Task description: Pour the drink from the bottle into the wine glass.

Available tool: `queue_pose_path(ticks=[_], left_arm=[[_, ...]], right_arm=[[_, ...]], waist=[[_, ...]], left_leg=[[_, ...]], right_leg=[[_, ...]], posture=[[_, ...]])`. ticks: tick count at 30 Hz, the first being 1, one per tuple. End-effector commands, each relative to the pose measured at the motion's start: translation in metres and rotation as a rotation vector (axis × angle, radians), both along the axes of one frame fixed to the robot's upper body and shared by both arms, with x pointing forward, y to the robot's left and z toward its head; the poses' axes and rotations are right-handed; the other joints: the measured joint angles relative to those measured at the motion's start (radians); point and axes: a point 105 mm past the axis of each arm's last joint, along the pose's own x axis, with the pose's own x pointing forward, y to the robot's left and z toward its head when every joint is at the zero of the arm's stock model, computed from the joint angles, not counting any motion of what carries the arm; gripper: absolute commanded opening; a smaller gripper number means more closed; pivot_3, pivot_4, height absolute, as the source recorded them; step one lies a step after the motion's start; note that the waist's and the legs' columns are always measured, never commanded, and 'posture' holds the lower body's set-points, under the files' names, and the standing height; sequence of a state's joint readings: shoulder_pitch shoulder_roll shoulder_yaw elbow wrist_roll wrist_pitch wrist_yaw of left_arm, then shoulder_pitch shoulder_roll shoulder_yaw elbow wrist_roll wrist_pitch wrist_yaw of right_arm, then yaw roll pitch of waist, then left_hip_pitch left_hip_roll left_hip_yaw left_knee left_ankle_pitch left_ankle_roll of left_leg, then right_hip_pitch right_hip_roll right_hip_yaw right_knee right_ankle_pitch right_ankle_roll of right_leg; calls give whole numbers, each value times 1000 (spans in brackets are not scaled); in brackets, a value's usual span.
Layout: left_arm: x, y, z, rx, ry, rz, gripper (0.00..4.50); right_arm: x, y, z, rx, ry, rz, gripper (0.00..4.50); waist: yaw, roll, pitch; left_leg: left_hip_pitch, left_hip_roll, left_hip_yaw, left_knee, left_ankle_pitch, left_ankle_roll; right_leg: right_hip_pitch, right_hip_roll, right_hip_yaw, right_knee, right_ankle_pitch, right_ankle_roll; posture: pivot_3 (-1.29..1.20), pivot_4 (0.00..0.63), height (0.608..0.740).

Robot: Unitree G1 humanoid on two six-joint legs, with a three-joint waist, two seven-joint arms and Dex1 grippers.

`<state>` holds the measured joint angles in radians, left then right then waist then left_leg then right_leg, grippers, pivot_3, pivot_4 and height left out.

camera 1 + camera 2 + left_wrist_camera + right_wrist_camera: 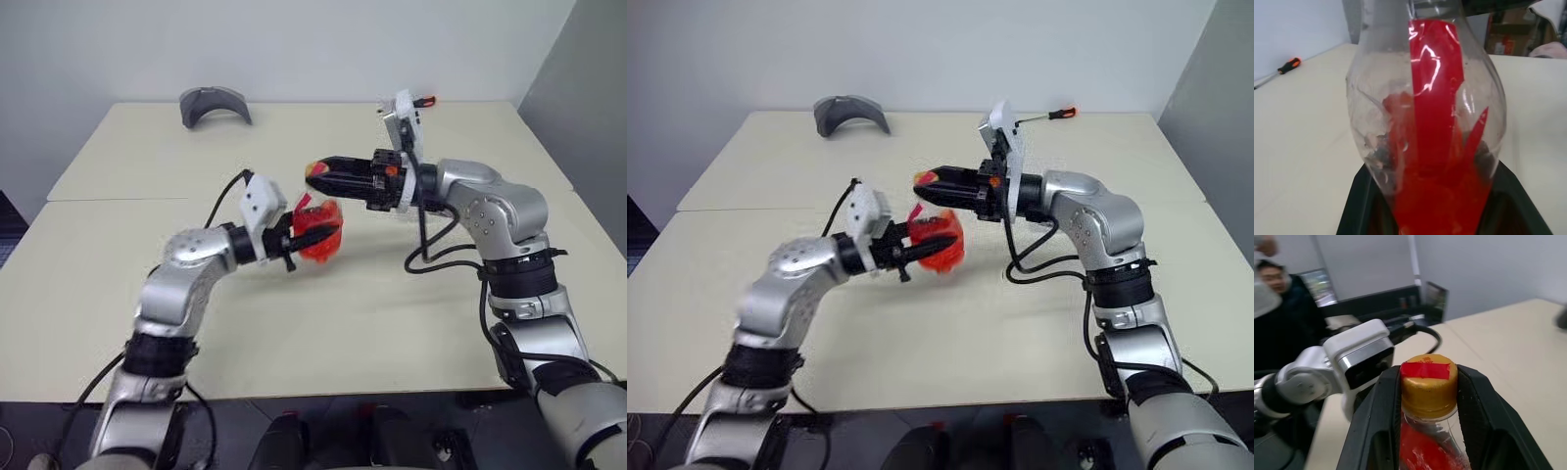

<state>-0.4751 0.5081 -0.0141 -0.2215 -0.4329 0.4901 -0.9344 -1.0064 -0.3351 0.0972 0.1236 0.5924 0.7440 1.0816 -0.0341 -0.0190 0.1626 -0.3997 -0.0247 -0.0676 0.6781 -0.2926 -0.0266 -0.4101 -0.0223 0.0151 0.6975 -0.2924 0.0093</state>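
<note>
The bottle [319,233] hangs in the air over the middle of the table, held between both arms. It is clear plastic, with crumpled red material in its rounded body. My left gripper [297,240] is shut on the bottle's body, its black fingers [1359,205] pressing on both sides. My right gripper [1429,377] reaches in level from the right and is shut on the yellow cap [1428,384], which carries a strip of red tape. The wine glass is out of view.
The cream table [343,323] has a seam running across its left half. A grey curved object [214,104] lies at the far left edge. An orange-handled screwdriver [1058,114] lies at the far right. A person [1283,289] is behind the table's near side.
</note>
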Motion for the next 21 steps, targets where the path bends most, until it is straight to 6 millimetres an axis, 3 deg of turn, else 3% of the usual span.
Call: queue_pose_path(ticks=[1,6,15,21], left_arm=[[-41,-19,21,-20,-45,-151,1221],[-53,-16,29,-26,-36,-126,1054],[-45,-8,30,-20,-30,-83,1024],[-29,-3,33,-9,-50,-60,1000]], right_arm=[[-24,17,20,7,-104,244,1261],[-28,30,17,-37,-174,364,1261],[-19,16,16,-48,-146,307,1261],[-15,-13,27,-19,-84,150,3329]], waist=[[1,0,0],[2,0,0],[4,0,0],[8,1,0]], left_leg=[[1,0,0,0,0,0],[1,0,-1,0,0,0],[1,0,-1,0,1,-1],[0,0,-2,1,1,-1]], right_leg=[[1,0,0,0,0,0],[1,0,-1,0,0,0],[2,0,-1,0,0,0],[2,0,-2,-1,0,0]], posture=[[0,150,740],[0,150,740],[0,150,740],[0,150,740]])
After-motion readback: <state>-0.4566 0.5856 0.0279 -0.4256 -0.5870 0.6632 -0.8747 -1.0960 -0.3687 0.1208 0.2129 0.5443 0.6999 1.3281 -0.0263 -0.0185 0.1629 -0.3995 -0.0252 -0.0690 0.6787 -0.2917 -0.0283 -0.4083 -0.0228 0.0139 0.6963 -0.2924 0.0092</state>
